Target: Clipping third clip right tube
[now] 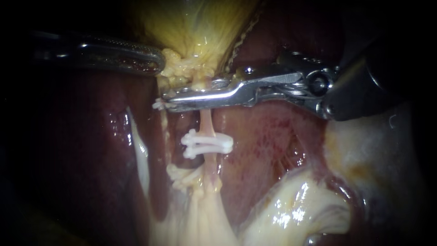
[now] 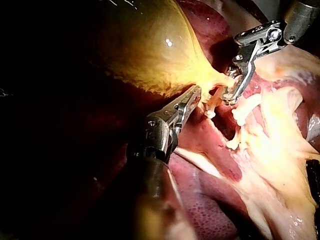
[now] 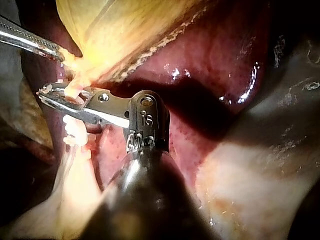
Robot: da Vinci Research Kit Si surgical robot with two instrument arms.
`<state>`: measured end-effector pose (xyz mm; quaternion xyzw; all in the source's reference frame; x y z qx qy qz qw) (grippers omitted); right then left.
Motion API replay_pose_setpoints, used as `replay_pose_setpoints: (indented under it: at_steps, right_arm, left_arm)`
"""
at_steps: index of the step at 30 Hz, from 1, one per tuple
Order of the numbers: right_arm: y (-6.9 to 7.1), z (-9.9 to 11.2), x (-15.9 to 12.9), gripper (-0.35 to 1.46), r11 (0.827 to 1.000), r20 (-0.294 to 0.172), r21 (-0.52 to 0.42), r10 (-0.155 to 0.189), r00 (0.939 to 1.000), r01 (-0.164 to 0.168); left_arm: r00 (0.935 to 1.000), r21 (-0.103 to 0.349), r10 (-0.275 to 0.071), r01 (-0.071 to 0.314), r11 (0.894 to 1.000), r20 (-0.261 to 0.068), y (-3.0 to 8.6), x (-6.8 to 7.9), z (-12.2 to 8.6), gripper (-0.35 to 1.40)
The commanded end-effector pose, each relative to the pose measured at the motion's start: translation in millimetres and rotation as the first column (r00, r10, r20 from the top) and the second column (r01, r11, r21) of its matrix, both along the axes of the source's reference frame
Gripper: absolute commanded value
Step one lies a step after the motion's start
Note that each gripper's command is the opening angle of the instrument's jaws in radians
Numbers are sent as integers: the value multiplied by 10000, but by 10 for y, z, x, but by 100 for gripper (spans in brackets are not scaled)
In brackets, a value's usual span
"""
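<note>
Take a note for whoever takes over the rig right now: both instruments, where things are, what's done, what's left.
Left instrument: end effector shut on the gallbladder at its neck.
Right instrument: end effector lies across the right tube, shut on a white clip, above the two clips already on that tube.
Done: two clips seated.
Left: close the third clip fully and release it. Whether it has latched cannot be seen.
</note>
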<state>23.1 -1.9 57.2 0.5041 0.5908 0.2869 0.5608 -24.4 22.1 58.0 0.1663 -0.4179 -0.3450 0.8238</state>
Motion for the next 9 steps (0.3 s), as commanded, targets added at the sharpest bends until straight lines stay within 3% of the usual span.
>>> replay_pose_setpoints:
  at_steps: [1, 9]
  right_arm:
    - [0, 1, 0, -35, 10000, 6, -1, 4, 10000, -4]
    - [1, 4, -2, -35, 10000, 79, 98, -8, 10000, 7]
  left_arm:
    - [10000, 0, 1, -1, 10000, 1, 0, 0, 0, -35]
    - [10000, 0, 1, -1, 10000, 1, 0, 0, 0, -35]
